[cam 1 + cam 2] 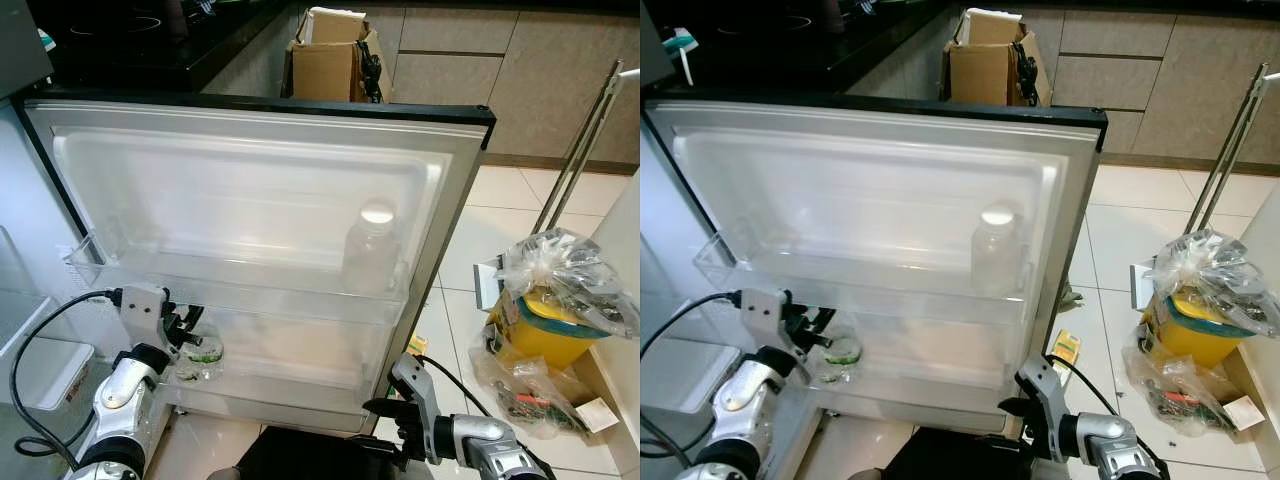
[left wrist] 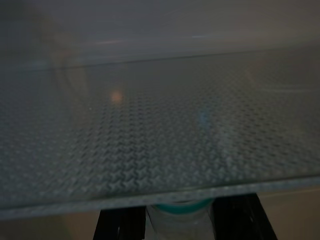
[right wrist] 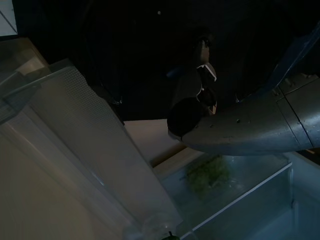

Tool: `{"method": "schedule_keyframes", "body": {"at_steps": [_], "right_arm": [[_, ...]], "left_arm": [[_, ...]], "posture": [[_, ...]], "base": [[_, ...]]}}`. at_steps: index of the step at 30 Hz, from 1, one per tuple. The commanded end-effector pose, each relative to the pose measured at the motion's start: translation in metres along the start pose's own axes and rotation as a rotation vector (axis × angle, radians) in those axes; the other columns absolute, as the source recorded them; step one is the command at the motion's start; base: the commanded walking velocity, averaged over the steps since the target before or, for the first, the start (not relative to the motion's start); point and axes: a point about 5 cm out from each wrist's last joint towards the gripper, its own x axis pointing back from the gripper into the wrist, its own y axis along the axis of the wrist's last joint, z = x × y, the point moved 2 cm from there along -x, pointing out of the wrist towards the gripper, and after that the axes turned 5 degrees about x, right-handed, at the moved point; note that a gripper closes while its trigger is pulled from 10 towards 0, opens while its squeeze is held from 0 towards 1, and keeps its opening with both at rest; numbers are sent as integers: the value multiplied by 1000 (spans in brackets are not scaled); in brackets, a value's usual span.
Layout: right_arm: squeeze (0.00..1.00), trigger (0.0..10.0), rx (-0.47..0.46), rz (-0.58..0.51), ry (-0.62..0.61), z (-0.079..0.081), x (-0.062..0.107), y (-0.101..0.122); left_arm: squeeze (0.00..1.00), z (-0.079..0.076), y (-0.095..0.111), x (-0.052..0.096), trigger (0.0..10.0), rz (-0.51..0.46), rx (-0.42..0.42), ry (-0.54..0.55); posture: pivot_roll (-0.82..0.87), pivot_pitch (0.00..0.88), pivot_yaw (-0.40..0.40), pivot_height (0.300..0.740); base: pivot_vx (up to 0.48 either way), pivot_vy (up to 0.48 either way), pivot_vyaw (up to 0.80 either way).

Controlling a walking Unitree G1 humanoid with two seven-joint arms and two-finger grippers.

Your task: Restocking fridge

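The small green-capped bottle (image 1: 203,355) is held just above the lower door shelf (image 1: 300,385) of the open fridge door (image 1: 260,200), apparently clasped between the fingers of the left claw (image 1: 187,330), with the idle right claw (image 1: 385,408) well apart.

Cardboard box (image 1: 328,58) stands beyond the door; yellow bin (image 1: 541,330) (plastic bags draped over it) on tiled floor (image 1: 500,215).
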Motion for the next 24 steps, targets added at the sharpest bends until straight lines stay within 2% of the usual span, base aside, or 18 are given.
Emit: {"method": "schedule_keyframes", "body": {"at_steps": [1,15,18,20,24], "right_arm": [[0,10000,-5,-2,-9,0,2,-1],[0,10000,-5,-6,-3,3,5,-2],[0,10000,-5,-7,-2,3,5,-2],[0,10000,-4,-9,-2,4,5,-2],[0,10000,-5,-11,1,5,6,-2]], "left_arm": [[0,-7,-12,8,10000,40,-5,-4],[0,-23,-35,17,10000,124,-15,21],[0,-27,-35,14,10000,109,15,13],[0,-31,-29,11,10000,51,40,7],[0,-36,-25,4,10000,19,75,6]], "posture": [[-64,62,-27,590],[-71,86,-34,590],[-73,91,-34,590],[-74,95,-35,590],[-78,106,-35,590]], "base": [[0,0,0],[0,0,0],[0,0,0],[0,0,0],[0,0,0]]}}
